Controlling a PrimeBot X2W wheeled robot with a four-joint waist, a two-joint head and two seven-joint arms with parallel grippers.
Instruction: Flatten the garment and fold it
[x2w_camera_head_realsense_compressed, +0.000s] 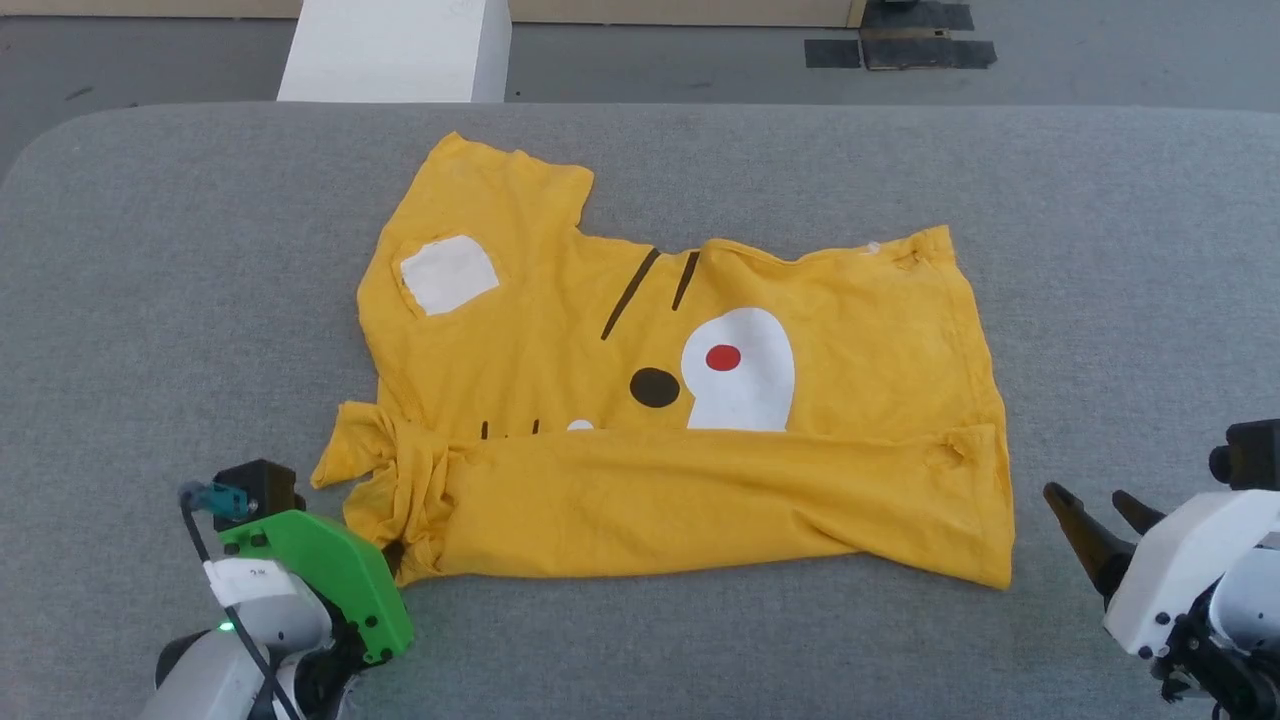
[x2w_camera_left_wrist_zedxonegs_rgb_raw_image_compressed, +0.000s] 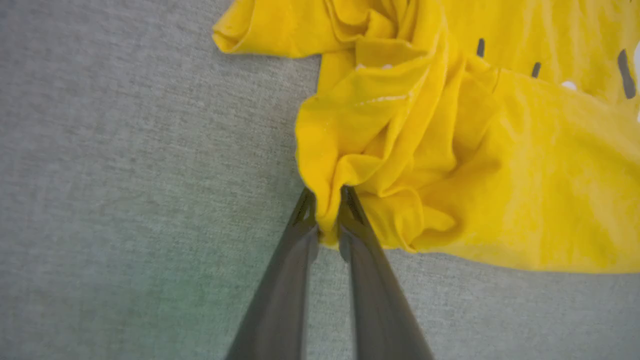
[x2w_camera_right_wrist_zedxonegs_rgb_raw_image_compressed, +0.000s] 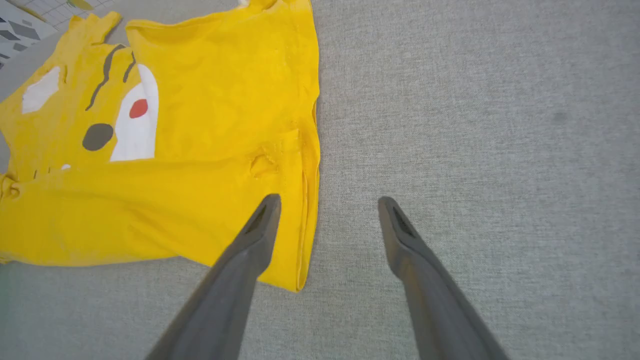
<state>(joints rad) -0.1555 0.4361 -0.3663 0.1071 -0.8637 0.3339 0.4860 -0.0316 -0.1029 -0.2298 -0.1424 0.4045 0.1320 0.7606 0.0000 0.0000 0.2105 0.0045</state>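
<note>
On the gray padded table (x2w_camera_head_realsense_compressed: 1100, 200), the garment (x2w_camera_head_realsense_compressed: 700, 500) lies centred, near edge flapped over its print (x2w_camera_head_realsense_compressed: 740, 370). The left gripper (x2w_camera_left_wrist_zedxonegs_rgb_raw_image_compressed: 327, 200) pinches its bunched 8 o'clock corner; the right gripper (x2w_camera_head_realsense_compressed: 1085, 495), at 4 o'clock, gapes empty. A one-sided tug may drag the garment, deepening creases. Layers pinched: unclear; the lower print is covered.

Bright, even light with barely any shadows; wrist views bend and soften toward their edges.

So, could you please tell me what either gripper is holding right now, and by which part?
The left gripper pinches the garment at its bunched near-left corner; the right gripper is open, holding nothing.
</note>
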